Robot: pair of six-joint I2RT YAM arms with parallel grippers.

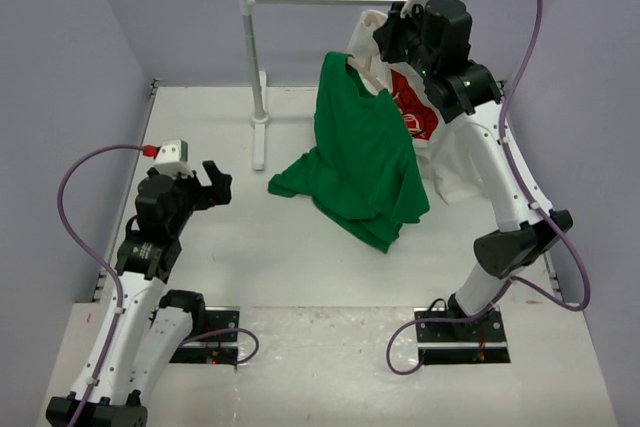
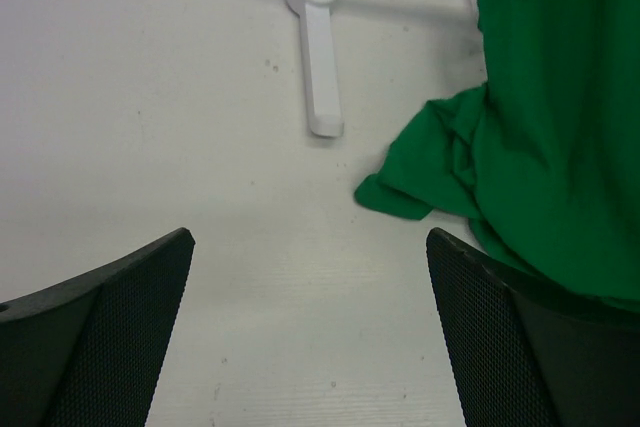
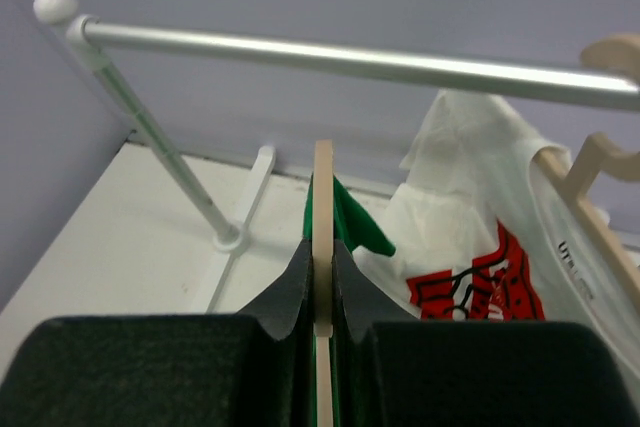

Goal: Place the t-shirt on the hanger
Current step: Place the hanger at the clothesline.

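Over the white worktop (image 1: 250,247), below the silver metal rail (image 3: 350,59) | plain green cloth t-shirt (image 1: 360,157) hung from pale wooden hanger (image 3: 323,197), hem trailing on worktop | right fingers (image 3: 285,297) clamped on hanger; left fingers (image 2: 110,317) wide, empty | risk: dragging hem could pull t-shirt off.

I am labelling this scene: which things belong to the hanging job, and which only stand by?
Job: green t-shirt, hanger, right pincer shut on the hanger.
Standing by: white t-shirt on a second hanger, rack, open left pincer.
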